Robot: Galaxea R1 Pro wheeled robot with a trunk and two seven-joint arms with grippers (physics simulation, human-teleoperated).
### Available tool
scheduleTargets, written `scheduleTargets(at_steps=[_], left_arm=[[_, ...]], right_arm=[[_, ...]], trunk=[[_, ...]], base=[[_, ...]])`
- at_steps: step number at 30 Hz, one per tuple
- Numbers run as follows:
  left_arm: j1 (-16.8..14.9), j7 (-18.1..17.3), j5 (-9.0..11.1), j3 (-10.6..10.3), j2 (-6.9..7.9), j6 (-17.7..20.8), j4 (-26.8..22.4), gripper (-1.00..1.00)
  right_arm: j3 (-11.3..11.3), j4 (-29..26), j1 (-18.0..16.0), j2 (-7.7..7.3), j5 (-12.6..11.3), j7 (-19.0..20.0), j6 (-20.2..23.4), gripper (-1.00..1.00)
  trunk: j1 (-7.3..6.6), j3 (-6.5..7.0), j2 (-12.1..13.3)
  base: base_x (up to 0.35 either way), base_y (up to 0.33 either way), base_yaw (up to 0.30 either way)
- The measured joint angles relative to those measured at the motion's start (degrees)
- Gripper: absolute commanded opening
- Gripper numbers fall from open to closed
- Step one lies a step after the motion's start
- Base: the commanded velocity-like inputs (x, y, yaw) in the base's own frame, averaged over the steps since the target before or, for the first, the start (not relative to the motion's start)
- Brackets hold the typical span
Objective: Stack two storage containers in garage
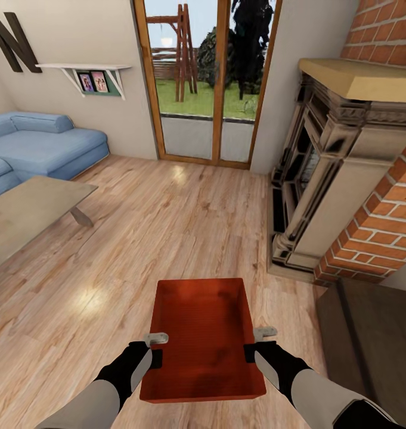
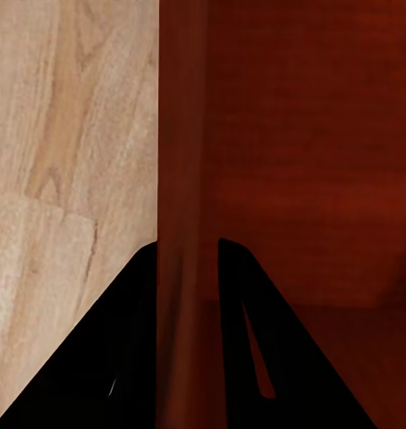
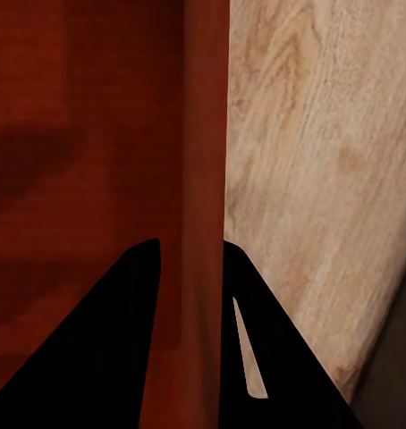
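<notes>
low in the frame, the left gripper [image 1: 157, 348] and right gripper [image 1: 257, 343] each clench a side wall of the bin [image 1: 204, 333] above the wood floor [image 1: 167, 226].

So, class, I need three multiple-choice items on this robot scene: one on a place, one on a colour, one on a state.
1. Where is the fireplace?
A. right of the bin
B. behind the sofa
C. under the shelf

2. What colour is the sofa?
A. green
B. blue
C. grey

3. How is the bin held?
A. one gripper on its far end
B. lying untouched on the table
C. a gripper clamped on each side wall

Key: 1 A, brick and stone stand along the right wall. 2 B, its cushions are blue. 3 C, the left gripper and right gripper each straddle a wall.
</notes>
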Motion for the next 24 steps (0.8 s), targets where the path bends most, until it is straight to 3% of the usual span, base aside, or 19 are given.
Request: scheduleTargets(at_steps=[24], left_arm=[[0.00,0.02,0.00,-0.02,0.00,0.04,-0.03,-1.00]], right_arm=[[0.03,0.04,0.00,0.00,-0.07,0.01,-0.03,-1.00]], trunk=[[-5.28,4.32,9.64]], base=[[0.000,0.000,0.000]])
